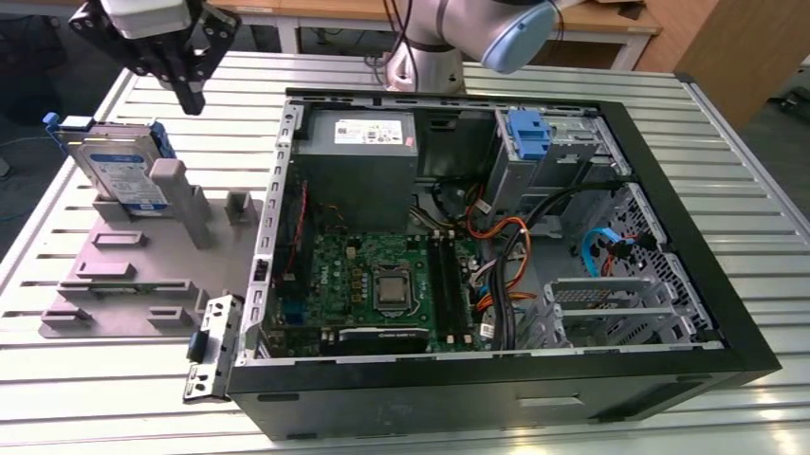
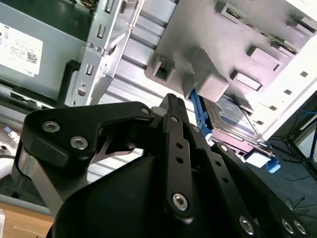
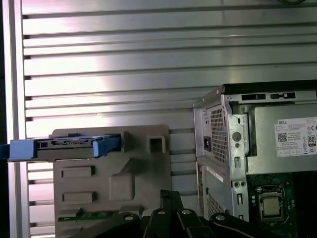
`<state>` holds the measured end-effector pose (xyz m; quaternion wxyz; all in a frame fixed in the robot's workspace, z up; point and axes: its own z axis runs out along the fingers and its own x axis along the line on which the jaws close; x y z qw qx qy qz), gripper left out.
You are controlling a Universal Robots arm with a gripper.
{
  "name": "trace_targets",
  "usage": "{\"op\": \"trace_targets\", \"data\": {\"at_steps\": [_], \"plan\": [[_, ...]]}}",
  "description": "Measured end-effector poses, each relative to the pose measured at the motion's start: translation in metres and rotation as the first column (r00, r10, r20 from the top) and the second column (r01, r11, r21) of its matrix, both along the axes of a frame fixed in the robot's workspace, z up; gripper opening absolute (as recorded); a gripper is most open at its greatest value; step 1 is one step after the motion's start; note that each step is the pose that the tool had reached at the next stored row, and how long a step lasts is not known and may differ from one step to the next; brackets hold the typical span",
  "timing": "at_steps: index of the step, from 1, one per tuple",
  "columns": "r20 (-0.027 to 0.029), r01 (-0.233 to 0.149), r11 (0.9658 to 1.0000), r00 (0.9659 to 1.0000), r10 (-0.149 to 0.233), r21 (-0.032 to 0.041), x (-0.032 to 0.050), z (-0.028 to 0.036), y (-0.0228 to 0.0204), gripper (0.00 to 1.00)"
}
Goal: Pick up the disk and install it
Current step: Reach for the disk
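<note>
The disk (image 1: 120, 172) is a silver drive with a white-and-blue label in a blue carrier frame. It stands on edge, leaning in a slot at the far end of the grey fixture (image 1: 127, 275). It also shows edge-on in the first wrist view (image 3: 64, 146) and behind a fixture post in the second wrist view (image 2: 233, 116). My gripper (image 1: 193, 100) hangs above the table, higher than the disk and a little to the exterior view's right of it, apart from it. Its black fingers (image 2: 171, 106) are shut together with nothing between them, as the gripper (image 3: 166, 194) in the first wrist view confirms.
An open computer case (image 1: 684, 237) lies on the slatted metal table (image 1: 76, 379), close beside the fixture. Inside are a grey power supply (image 1: 360, 133), a motherboard (image 1: 379, 284), cables and a blue carrier (image 1: 525, 133) in the drive bay. The arm's base (image 1: 424, 57) stands behind the case.
</note>
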<state>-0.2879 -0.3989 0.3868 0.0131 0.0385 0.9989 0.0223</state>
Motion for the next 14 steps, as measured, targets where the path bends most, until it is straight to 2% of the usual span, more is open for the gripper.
{"op": "trace_targets", "data": {"at_steps": [10,14], "plan": [[0.0000,0.000,1.0000,1.0000,0.000,-0.0001,-0.0253,-0.0017,0.0000,0.11],[-0.0002,0.000,1.0000,1.0000,0.000,-0.0001,-0.0298,-0.0018,0.0000,0.11]]}}
